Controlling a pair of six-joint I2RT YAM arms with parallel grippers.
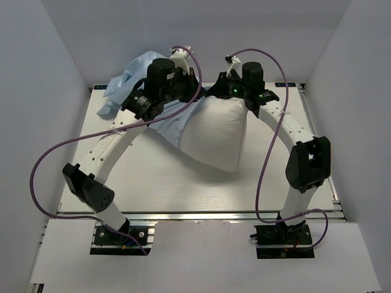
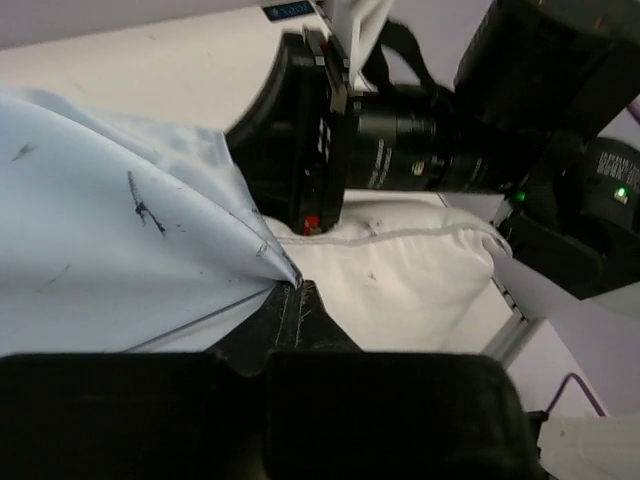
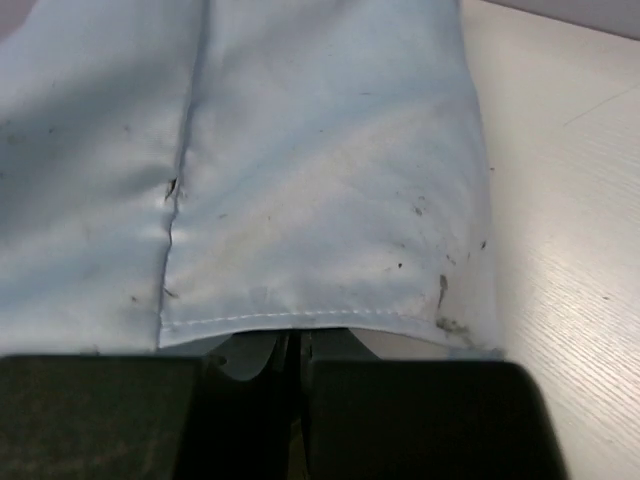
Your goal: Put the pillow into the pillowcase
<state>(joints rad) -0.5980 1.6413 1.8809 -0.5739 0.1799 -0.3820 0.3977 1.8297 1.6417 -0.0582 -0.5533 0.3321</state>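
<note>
The off-white pillow (image 1: pixel 215 135) lies mid-table, one pointed corner toward the near edge. The light-blue pillowcase (image 1: pixel 131 72) is bunched at the back left and runs under my left arm to the pillow's far end. There both grippers meet. In the left wrist view my left gripper (image 2: pixel 290 296) is shut on a pinched edge of the pillowcase (image 2: pixel 110 250), with the pillow (image 2: pixel 410 285) just beyond and the right wrist above it. My right gripper (image 3: pixel 300 345) is shut at the stitched hem of the pillowcase (image 3: pixel 300 190), which stretches taut away from it. In the top view the left gripper (image 1: pixel 185 79) and right gripper (image 1: pixel 227 85) are partly hidden by their wrists.
White walls close in the table (image 1: pixel 183 189) on the left, back and right. An aluminium rail (image 1: pixel 201 215) runs along the near edge. Purple cables (image 1: pixel 46 160) loop off both arms. Bare tabletop (image 3: pixel 580 200) shows to the right of the hem.
</note>
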